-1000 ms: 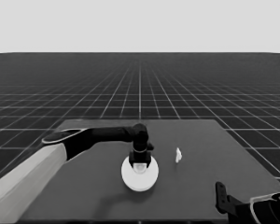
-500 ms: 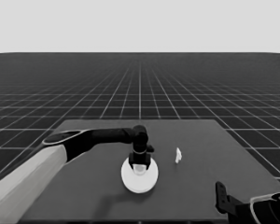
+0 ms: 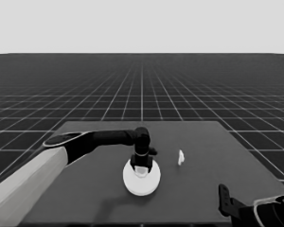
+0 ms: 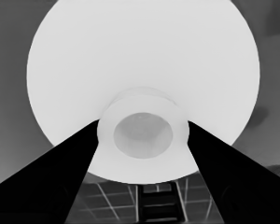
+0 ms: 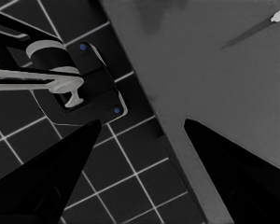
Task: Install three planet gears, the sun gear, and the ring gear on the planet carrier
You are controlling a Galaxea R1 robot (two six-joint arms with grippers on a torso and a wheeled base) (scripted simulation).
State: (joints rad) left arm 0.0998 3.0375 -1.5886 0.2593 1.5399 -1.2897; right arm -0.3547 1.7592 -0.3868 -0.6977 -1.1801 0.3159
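Disc (image 3: 141, 177), large, white, flat at mid-table, directly under left gripper (image 3: 141, 171). Fingers (image 4: 60, 172) closed against both sides of raised central hub (image 4: 143, 130) of that disc. Gears not visible. Thin white piece (image 3: 181, 157) just right of disc, apart. Right gripper (image 5: 140, 140) parked at table's near right corner, spread open, holding nothing.
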